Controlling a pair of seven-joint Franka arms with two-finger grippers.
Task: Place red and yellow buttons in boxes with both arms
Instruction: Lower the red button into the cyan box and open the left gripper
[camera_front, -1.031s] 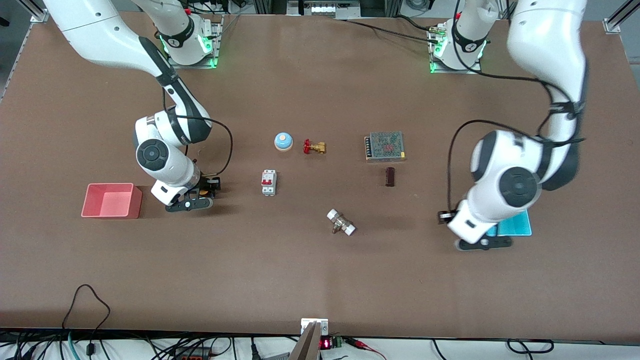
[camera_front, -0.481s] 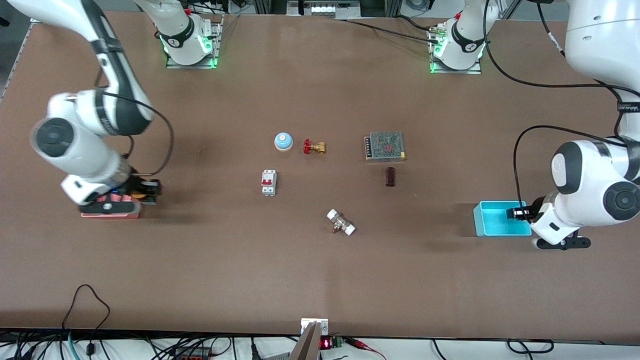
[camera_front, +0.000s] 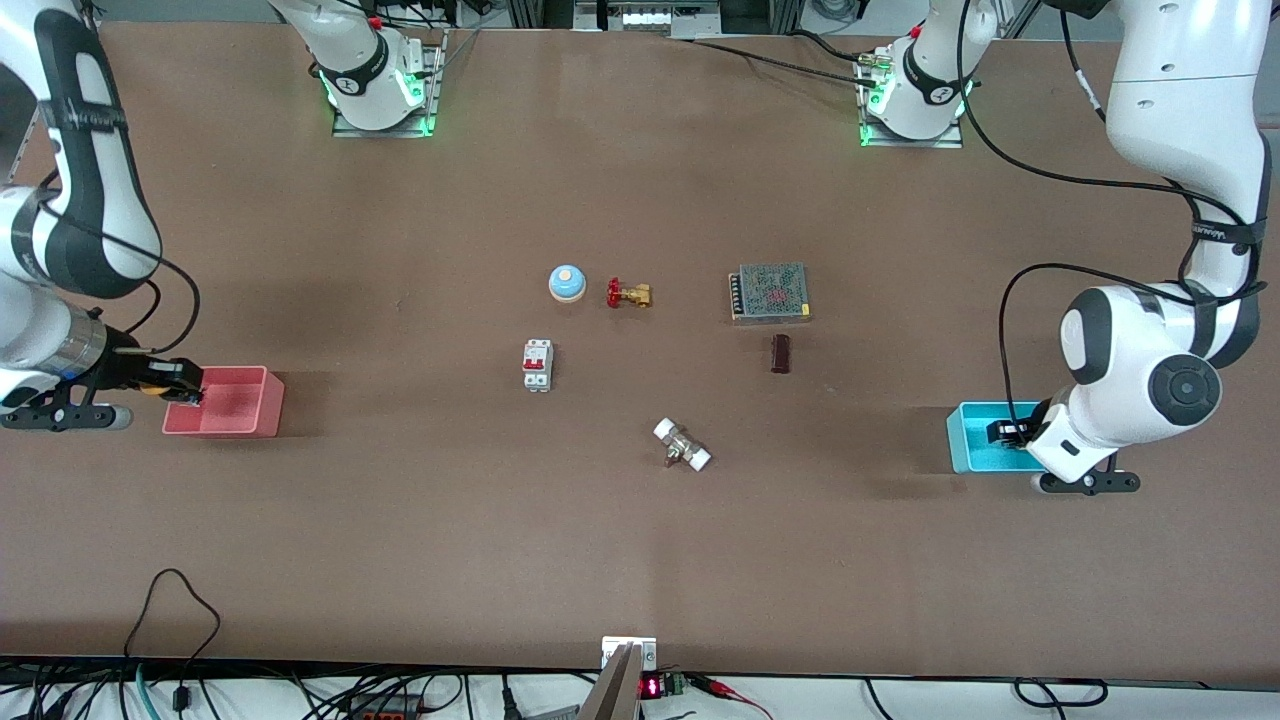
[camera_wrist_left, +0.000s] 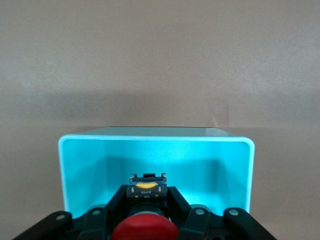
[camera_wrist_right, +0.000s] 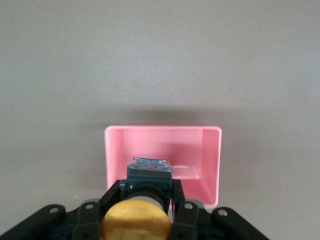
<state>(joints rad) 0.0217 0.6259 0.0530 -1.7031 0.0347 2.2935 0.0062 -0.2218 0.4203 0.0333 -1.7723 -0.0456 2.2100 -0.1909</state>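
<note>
Buttons are both in the air, each clamped in a gripper over a box. From the front camera, the right gripper (camera_front: 170, 385) hangs at the edge of the pink box (camera_front: 250, 418) at the right arm's end of the table, and a speck of the yellow button (camera_front: 152, 388) shows between its fingers. The left gripper (camera_front: 1005, 433) sits over the blue box (camera_front: 962, 440) at the left arm's end, its load hidden there. A bell, a valve, a breaker and other parts lie mid-table, well apart from both boxes.

In the left wrist view, the fingers are clenched on the red button (camera_wrist_left: 144, 231), whose black base points into the blue box (camera_wrist_left: 155, 145), well within its walls. I judge that this one could be let go as it stands.

In the right wrist view, the fingers grasp the yellow button (camera_wrist_right: 135, 222), and its base sits over the pink box's (camera_wrist_right: 162, 132) opening. My advice is to lower it, and only then open.
</note>
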